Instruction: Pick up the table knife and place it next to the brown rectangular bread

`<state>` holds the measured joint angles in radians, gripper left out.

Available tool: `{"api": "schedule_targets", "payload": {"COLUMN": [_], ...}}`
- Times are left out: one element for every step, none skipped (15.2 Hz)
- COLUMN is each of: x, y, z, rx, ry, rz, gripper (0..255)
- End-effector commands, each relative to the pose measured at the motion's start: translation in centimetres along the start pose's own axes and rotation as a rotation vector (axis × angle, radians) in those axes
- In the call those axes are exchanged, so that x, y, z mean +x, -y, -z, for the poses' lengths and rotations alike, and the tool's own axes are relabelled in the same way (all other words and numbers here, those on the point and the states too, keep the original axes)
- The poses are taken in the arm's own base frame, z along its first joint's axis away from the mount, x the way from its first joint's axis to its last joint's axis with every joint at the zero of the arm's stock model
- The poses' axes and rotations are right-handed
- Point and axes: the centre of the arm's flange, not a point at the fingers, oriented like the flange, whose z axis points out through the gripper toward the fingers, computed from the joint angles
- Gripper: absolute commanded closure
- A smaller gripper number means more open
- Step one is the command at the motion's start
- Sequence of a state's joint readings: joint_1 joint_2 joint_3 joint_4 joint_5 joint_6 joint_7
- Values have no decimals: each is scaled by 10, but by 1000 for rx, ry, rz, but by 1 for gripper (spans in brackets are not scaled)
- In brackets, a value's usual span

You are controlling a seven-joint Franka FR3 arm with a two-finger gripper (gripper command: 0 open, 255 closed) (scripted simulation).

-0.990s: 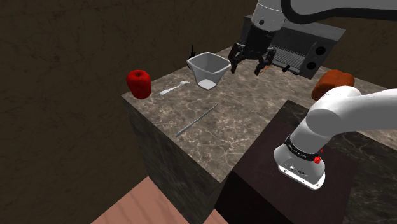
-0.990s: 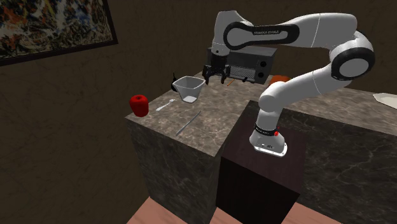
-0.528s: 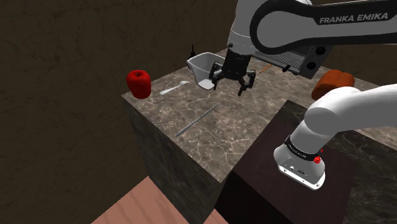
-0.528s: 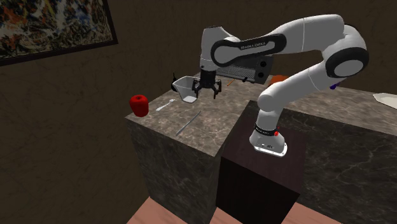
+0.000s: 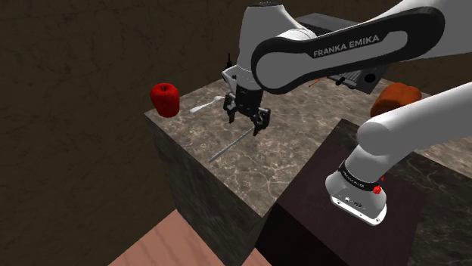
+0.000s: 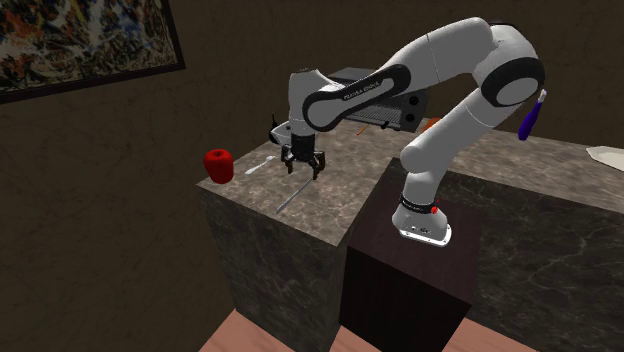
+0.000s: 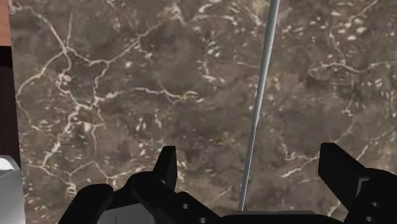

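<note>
The table knife (image 5: 231, 143) is a thin grey bar lying flat on the dark marble counter (image 5: 280, 162), near its front edge; it also shows as a slim line (image 6: 296, 193). My gripper (image 5: 248, 121) hangs open just above the knife's far end, also seen from the other side (image 6: 301, 168). In the wrist view the knife (image 7: 259, 102) runs lengthwise between my two spread fingers (image 7: 251, 172), closer to neither, untouched. The brown bread (image 5: 395, 97) sits at the back right of the counter, partly behind my arm.
A red apple-like object (image 5: 165, 99) stands at the counter's left corner, with a small fork (image 5: 206, 105) beside it. A white cup (image 5: 229, 74) is mostly hidden behind my wrist. A dark toaster-like appliance (image 6: 385, 100) sits at the back. My stand (image 5: 344, 211) adjoins the counter.
My gripper has swung from beside the appliance, past the white cup, down and toward the counter's front, ending over the knife. It stayed open; nothing on the counter moved.
</note>
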<state>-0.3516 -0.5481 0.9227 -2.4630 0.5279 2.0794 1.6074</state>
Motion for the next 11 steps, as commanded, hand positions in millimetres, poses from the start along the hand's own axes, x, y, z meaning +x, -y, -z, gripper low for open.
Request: {"api": "schedule_targets", "payload": {"x": [-13,-17,-17,-17,-17,-18,-18,-18,-18,-18,-18], "y": [18,25,25,25,25,25,25,25,25,25,25], "z": [-16,-22,-27,-33,-38,-43,-48,-54,-59,-62,-62], "rx": [-8,-12,-12,-12,-12,-12,-12,-12,-12,-12,-12], "ry": [12,15,15,15,15,15,15,15,15,15,15], "rz": [-102,-138,-138,-138,-138,-138,-138,-138,-138,-138,-138], "gripper": [0,0,0,0,0,0,0,0,0,0,0]}}
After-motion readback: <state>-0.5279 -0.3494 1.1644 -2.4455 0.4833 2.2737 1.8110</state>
